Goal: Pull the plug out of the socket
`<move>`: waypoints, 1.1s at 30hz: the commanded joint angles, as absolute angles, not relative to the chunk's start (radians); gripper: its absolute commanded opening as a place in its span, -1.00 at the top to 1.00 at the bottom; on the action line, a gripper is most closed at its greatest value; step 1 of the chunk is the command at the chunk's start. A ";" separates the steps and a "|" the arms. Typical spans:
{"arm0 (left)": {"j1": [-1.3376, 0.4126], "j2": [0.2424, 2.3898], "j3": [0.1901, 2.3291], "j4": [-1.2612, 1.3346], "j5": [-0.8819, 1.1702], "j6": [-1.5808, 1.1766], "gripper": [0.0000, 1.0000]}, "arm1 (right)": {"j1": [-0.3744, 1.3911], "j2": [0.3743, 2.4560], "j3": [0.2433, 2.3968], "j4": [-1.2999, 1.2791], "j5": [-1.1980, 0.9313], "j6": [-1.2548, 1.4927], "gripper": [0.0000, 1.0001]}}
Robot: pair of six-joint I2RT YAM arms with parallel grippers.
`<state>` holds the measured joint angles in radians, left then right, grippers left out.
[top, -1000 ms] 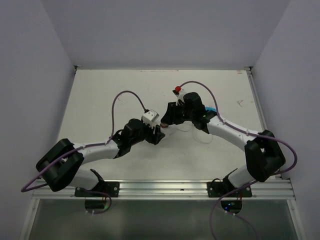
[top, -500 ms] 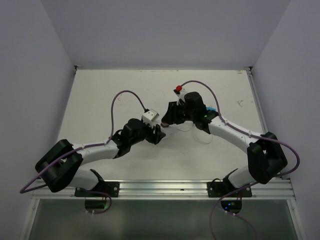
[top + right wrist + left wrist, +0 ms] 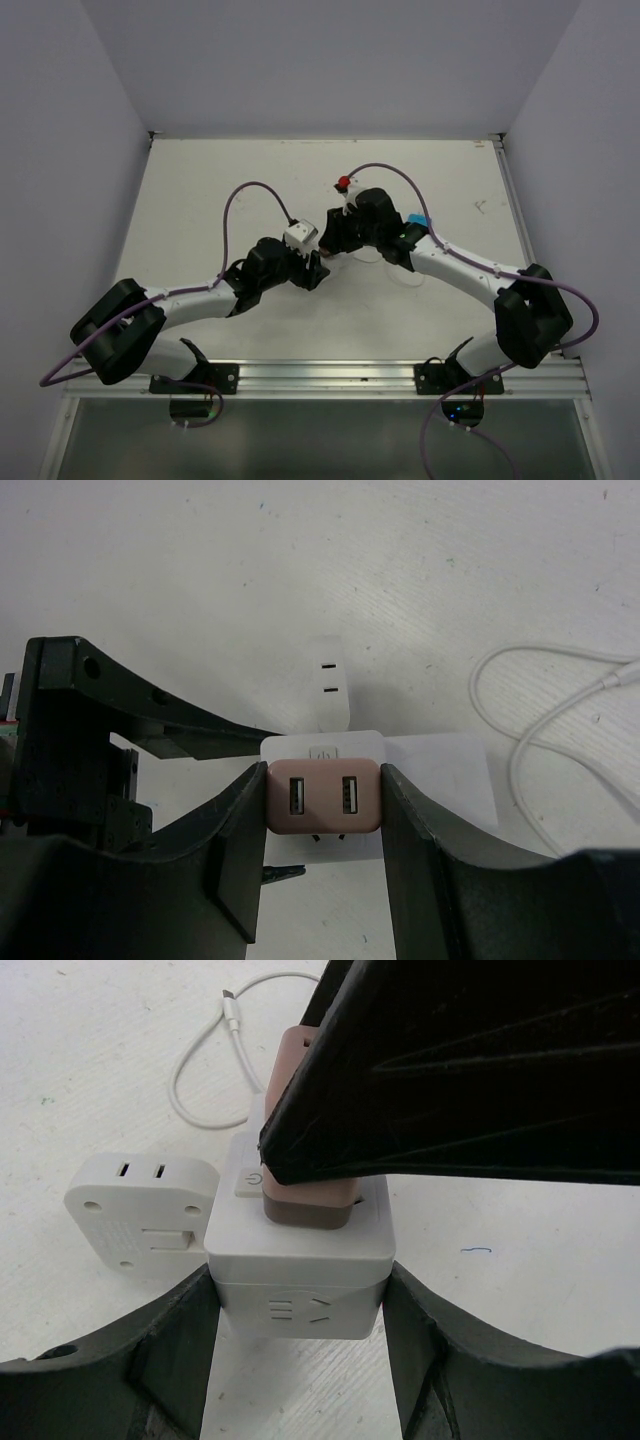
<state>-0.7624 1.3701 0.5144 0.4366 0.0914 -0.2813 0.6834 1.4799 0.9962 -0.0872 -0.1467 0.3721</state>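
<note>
The socket [image 3: 300,1265] is a white cube standing on the table. My left gripper [image 3: 300,1295] is shut on it, one dark finger pressed against each side. A pink plug [image 3: 305,1205] with two USB ports sits against the socket's top face, next to a small power button. In the right wrist view my right gripper [image 3: 323,792] is shut on the plug [image 3: 323,798], with the white socket [image 3: 440,775] showing behind it. In the top view the two grippers meet at mid-table [image 3: 325,252], and the socket is mostly hidden there.
A small rounded white adapter [image 3: 140,1215] lies against the socket's left side and also shows in the right wrist view [image 3: 328,685]. A thin white cable [image 3: 200,1070] loops on the table beyond it [image 3: 540,770]. A blue object [image 3: 418,220] lies beside the right arm.
My right wrist has shifted slightly to the left over the socket. The left arm has not moved. Both grips are unchanged.
</note>
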 commanded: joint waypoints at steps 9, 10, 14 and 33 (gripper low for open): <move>-0.765 1.376 0.495 0.350 0.054 -0.284 1.00 | 0.631 1.410 1.074 0.006 -0.093 0.396 1.00; -0.765 1.374 0.495 0.350 0.054 -0.285 1.00 | 0.611 1.404 1.057 0.015 -0.136 0.435 1.00; -0.765 1.381 0.495 0.351 0.057 -0.284 1.00 | 0.525 1.365 1.023 0.058 -0.204 0.495 1.00; -0.775 1.424 0.528 0.338 0.066 -0.273 1.00 | 0.595 1.382 1.104 -0.035 -0.129 0.410 1.00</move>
